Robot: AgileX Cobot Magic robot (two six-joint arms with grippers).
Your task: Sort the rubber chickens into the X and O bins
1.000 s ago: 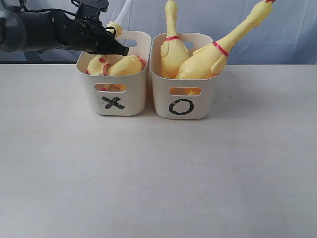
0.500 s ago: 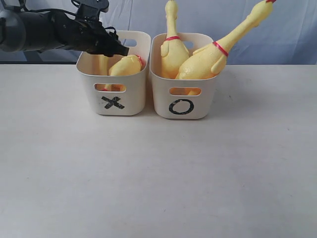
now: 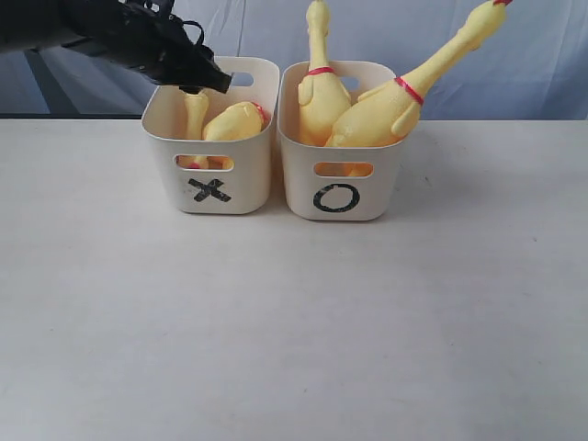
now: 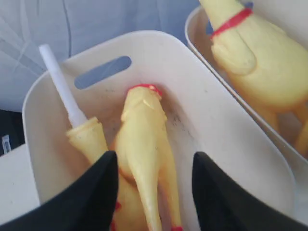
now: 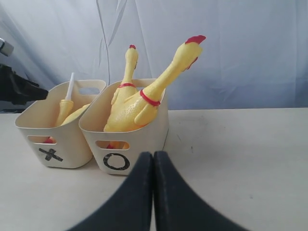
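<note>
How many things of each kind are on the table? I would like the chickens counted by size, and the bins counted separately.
Large rubber chickens: 3
Small rubber chicken with white stem: 1
Cream bins: 2
Total: 6

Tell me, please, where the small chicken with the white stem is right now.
The small chicken stands inside the X bin, the left tub in the exterior view, beside a larger chicken, just below the open left gripper.
</note>
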